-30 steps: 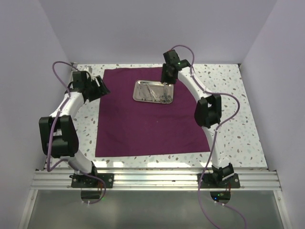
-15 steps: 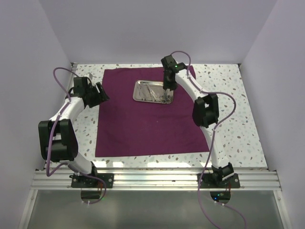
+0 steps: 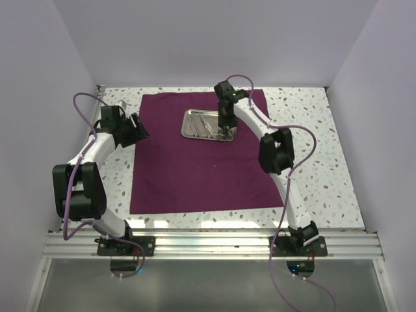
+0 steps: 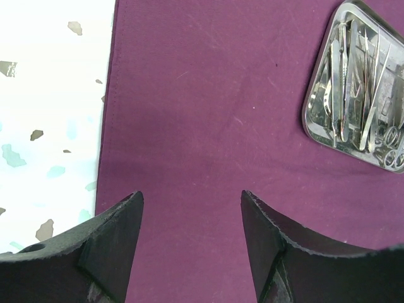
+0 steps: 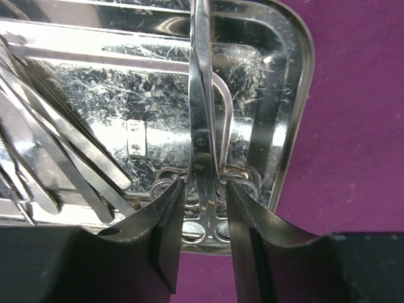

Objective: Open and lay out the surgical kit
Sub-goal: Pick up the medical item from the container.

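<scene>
Top view: your right gripper has swung in from beyond the steel tray and now stands over its right end. Your left gripper has stayed at the left edge of the maroon cloth, which lies spread flat. Lifting instruments out looks to be the next step

Left wrist: jaws wide, holding nothing; tray well off to the right

Right wrist: fingers narrowed either side of the ring-handled scissors, just above the rings; whether they pinch yet, you cannot tell

The right fingers have come from beyond the tray down into it, astride the scissors; the left fingers edged toward the front.
</scene>
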You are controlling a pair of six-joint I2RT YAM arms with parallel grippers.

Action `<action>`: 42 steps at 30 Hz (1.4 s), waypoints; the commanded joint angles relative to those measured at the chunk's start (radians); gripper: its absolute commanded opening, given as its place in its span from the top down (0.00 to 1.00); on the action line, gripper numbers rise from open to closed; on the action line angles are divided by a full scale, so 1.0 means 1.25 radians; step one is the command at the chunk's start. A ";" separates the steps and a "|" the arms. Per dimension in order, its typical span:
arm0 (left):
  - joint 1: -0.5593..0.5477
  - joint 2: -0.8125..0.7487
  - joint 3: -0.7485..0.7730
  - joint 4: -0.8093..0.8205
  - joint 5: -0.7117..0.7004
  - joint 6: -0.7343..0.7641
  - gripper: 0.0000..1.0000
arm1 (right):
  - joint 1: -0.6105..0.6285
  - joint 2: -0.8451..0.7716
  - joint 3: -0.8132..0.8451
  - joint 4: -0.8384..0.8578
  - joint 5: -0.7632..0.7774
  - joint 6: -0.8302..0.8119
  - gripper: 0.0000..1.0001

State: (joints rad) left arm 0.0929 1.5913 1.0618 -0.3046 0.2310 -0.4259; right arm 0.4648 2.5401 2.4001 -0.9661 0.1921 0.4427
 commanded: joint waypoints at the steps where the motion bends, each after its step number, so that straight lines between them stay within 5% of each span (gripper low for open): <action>1: -0.001 -0.023 -0.005 0.022 0.001 0.016 0.33 | 0.016 0.026 0.023 -0.022 0.008 -0.022 0.63; 8: 0.001 -0.020 -0.008 0.023 -0.001 0.019 0.33 | 0.020 0.050 0.027 -0.032 0.030 -0.029 0.65; 19: -0.002 -0.004 -0.008 0.030 0.009 0.014 0.34 | 0.020 0.048 0.026 -0.041 0.073 -0.045 0.98; 33: -0.001 -0.046 -0.021 0.046 0.030 -0.013 0.35 | 0.022 -0.142 0.052 0.041 0.080 -0.035 1.00; 38: -0.004 -0.053 -0.033 0.063 0.046 -0.025 0.36 | 0.021 -0.261 -0.062 0.051 0.086 -0.022 1.00; 42: -0.014 -0.057 -0.032 0.062 0.043 -0.023 0.36 | 0.022 -0.418 -0.326 0.088 0.075 -0.015 1.00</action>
State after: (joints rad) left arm 0.0872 1.5585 1.0252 -0.2771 0.2657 -0.4442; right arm 0.4919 2.1803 2.1700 -0.8948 0.2783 0.4072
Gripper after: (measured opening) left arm 0.642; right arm 0.141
